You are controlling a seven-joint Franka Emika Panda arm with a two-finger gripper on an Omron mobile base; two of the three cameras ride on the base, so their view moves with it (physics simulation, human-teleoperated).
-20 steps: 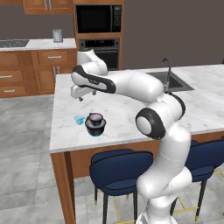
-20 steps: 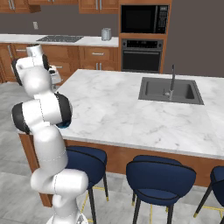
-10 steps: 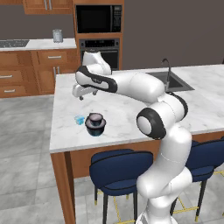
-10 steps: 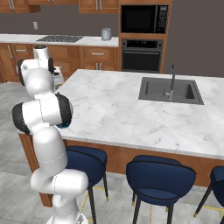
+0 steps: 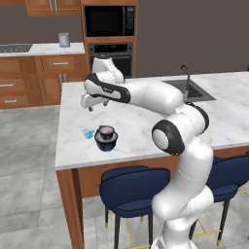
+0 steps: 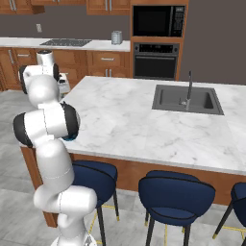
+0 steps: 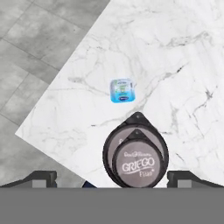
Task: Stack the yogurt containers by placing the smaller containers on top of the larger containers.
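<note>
Three yogurt tubs sit on the marble worktop (image 7: 183,57): one small dark tub (image 7: 140,165), lid reading "GRIEGO", nested on one wide dark tub (image 7: 114,141), and one light-blue cup (image 7: 122,90) at its 11 o'clock. The end effector (image 7: 111,178) hangs above, fingers wide apart, holding nothing.

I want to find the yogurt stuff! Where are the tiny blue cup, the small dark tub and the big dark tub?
tiny blue cup (image 7: 121,90), hand view, its top.
small dark tub (image 7: 139,164), hand view, its lid.
big dark tub (image 7: 112,144), hand view, its left rim.
</note>
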